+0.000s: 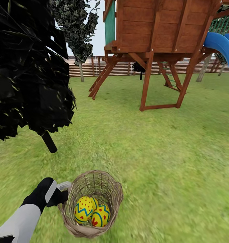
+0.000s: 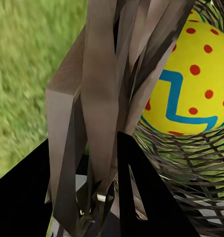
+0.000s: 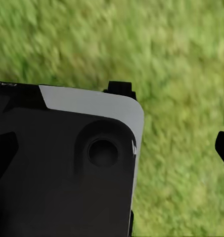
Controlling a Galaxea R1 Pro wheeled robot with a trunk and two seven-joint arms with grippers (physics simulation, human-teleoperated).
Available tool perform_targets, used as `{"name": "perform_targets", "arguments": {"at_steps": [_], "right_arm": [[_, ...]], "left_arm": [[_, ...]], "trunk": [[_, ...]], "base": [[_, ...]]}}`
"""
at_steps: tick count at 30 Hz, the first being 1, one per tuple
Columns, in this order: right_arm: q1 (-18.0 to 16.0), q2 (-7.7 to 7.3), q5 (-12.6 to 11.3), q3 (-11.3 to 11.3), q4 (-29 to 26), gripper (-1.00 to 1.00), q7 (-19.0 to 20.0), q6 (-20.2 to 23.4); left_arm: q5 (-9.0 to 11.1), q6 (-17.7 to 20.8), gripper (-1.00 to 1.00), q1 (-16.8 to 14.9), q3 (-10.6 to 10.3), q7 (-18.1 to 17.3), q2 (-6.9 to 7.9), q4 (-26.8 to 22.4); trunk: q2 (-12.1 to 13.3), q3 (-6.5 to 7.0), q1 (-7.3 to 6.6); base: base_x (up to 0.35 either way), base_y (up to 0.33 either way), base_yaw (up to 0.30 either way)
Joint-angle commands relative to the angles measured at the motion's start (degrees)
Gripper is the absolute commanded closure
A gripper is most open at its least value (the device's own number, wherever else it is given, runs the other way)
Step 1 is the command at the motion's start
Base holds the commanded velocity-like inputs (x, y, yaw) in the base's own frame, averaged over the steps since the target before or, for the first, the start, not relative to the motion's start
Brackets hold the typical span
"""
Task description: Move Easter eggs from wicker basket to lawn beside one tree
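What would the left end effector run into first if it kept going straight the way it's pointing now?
Most likely the wicker basket. The left end effector sits at its rim, and the left wrist view shows woven twigs right at its fingers, with an Easter egg just behind the weave.

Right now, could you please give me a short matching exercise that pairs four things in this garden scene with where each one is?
Things:
1. Easter eggs
2. left hand
3. blue slide
4. wicker basket

Places:
A. at the basket's rim
B. on the lawn, near the robot
C. inside the basket
D. beside the wooden playset, far right

Pairs: 1-C, 2-A, 3-D, 4-B
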Motion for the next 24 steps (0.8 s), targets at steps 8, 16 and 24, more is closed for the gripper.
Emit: {"name": "perform_targets", "arguments": {"at_steps": [8,16,24], "right_arm": [[-0.1,0.47,0.3,-0.2,0.4,-1.00,0.1,-0.4],[-0.1,0.46,0.4,-0.2,0.3,-1.00,0.1,-0.4],[-0.1,0.48,0.3,-0.2,0.4,-1.00,0.1,-0.4]], "left_arm": [[1.3,0.2,1.00,0.0,0.2,0.3,-0.05,-0.1],[1.3,0.2,1.00,0.0,0.2,0.3,0.04,-0.1],[1.3,0.2,1.00,0.0,0.2,0.3,0.08,-0.2]], "trunk": [[0.0,-0.05,0.03],[0.0,-0.05,0.03],[0.0,-0.05,0.03]], "base": [[0.324,0.000,0.000],[0.324,0.000,0.000],[0.324,0.000,0.000]]}}
